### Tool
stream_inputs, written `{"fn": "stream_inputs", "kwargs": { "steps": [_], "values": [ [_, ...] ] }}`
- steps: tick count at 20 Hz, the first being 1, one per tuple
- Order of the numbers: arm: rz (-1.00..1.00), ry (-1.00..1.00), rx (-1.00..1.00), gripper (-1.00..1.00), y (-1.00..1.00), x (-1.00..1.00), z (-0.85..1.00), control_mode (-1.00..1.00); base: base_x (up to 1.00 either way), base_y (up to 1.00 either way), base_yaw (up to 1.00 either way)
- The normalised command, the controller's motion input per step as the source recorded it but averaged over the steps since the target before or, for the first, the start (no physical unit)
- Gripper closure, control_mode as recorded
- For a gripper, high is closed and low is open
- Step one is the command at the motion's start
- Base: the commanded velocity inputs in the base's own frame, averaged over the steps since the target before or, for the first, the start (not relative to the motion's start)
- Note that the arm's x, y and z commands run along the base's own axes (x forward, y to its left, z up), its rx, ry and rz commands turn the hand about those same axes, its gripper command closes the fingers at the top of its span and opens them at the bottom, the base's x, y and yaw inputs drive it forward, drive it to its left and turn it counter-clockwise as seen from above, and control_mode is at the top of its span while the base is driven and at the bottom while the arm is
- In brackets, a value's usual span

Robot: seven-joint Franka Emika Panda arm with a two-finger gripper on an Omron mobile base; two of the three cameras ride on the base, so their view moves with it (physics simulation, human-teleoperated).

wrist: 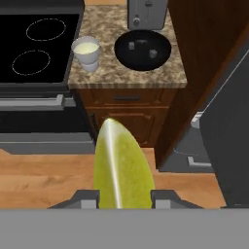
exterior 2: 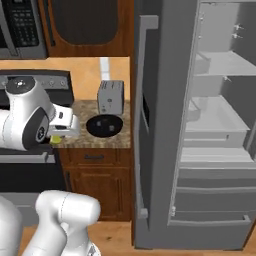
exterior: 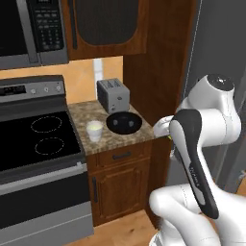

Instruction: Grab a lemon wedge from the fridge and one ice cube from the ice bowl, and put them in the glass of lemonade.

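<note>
The gripper [wrist: 124, 199] is closed on the lemon wedge [wrist: 122, 168], which stands up between its two fingertips, in the air in front of the counter [wrist: 107, 73]. On that counter, farther ahead, the glass of lemonade [wrist: 86, 51] sits beside the black bowl [wrist: 142, 50].

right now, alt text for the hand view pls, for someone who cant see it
A yellow-green lemon wedge sits clamped between the gripper tips, looking down over a wood floor toward a granite counter. On the counter stand a glass of lemonade, a black ice bowl and a grey toaster, with a black stovetop to the left.
</note>
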Motion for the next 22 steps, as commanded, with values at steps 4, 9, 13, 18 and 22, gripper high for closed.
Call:
{"fn": "stream_inputs", "kwargs": {
  "steps": [4, 9, 13, 18, 22],
  "values": [
    [0.00, 0.00, 0.00, 1.00, 0.00, 0.00, 0.00, 1.00, 0.11, 0.59, 0.00],
    [0.00, 0.00, 0.00, 1.00, 0.00, 0.00, 0.00, 1.00, 0.41, 0.47, 0.00],
    [0.00, 0.00, 0.00, 1.00, 0.00, 0.00, 0.00, 1.00, 0.69, 0.15, 0.00],
    [0.00, 0.00, 0.00, 1.00, 0.00, 0.00, 0.00, 1.00, 0.41, 0.43, 0.06],
    [0.00, 0.00, 0.00, 1.00, 0.00, 0.00, 0.00, 1.00, 0.30, 0.34, 0.13]
  ]
}}
